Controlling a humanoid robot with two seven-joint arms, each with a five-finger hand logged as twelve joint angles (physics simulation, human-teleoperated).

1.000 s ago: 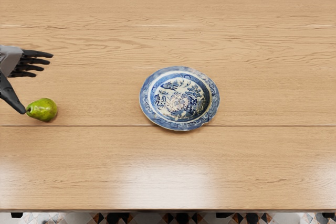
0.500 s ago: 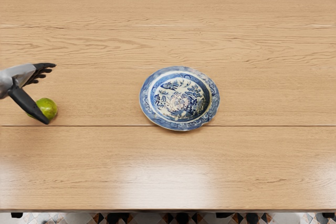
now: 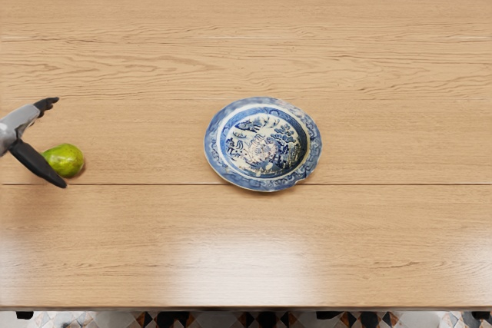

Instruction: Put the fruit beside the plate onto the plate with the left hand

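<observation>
A green pear (image 3: 67,158) lies on the wooden table (image 3: 246,243) near its left edge, well left of the blue-and-white patterned plate (image 3: 213,146) in the middle. My left hand (image 3: 51,141) comes in from the left edge and stands open over the pear's left side. Its dark fingers (image 3: 46,103) point up and right above the fruit. The thumb (image 3: 38,164) crosses in front of the pear's lower left and hides part of it. Nothing lies on the plate. No right arm shows.
Bare wood stretches between the pear and the plate, and on all sides of the plate. The table's front edge runs along the bottom of the view, its far edge along the top.
The left hand has turned and come down around the pear: the fingers have folded into a narrow line and the thumb has swung across the fruit's front. Pear and plate have stayed put.
</observation>
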